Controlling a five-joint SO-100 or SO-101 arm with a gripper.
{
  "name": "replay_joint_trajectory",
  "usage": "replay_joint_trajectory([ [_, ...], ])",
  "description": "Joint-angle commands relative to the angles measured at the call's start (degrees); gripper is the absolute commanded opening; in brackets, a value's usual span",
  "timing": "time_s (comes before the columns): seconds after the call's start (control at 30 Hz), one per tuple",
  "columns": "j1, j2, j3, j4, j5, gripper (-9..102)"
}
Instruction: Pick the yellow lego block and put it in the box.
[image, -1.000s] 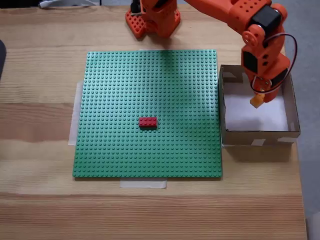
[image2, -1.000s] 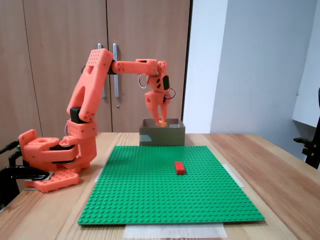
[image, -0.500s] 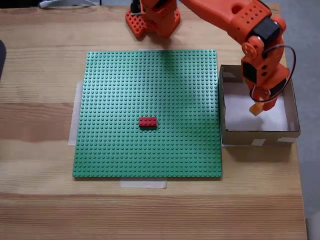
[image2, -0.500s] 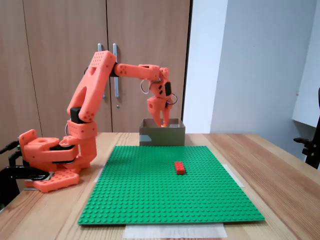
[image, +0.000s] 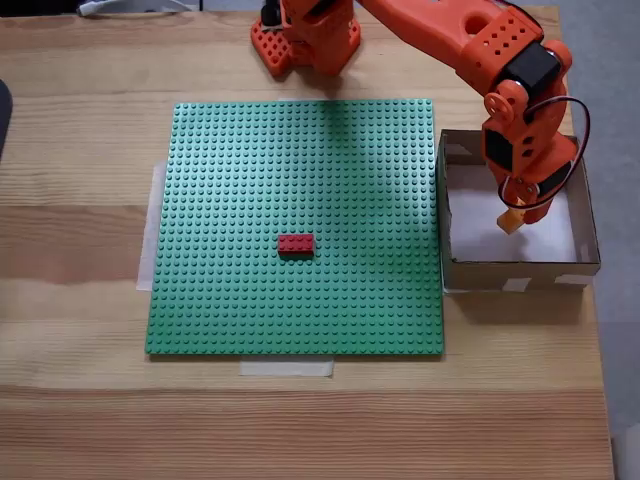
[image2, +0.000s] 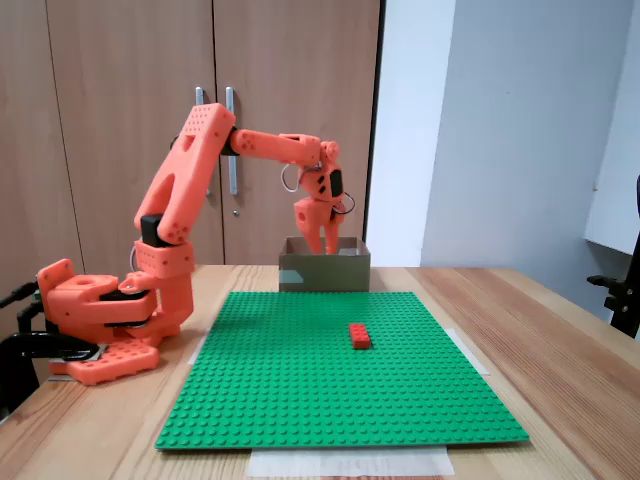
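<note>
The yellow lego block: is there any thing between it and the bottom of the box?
Nothing visible does. The gripper holds the yellow lego block inside the rim of the box, over its white bottom, and that bottom looks bare below it. The red brick lies apart on the green baseplate.

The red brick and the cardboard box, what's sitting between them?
Nothing stands there. In the fixed view from above, bare green baseplate runs from the red brick to the wall of the box.
</note>
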Motion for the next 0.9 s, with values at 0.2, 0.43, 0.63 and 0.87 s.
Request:
replay_joint_trajectory([
  [0.2, 0.3, 0.6, -0.9, -0.8, -0.8, 6],
  [0.43, -0.2, 1.1, -1.8, 0.0, -0.4, 13],
  [0.63, -0.9, 1.2, -3.0, 0.5, 0.0, 17],
  [0.87, -1.3, 1.4, -3.4, 0.5, 0.9, 16],
])
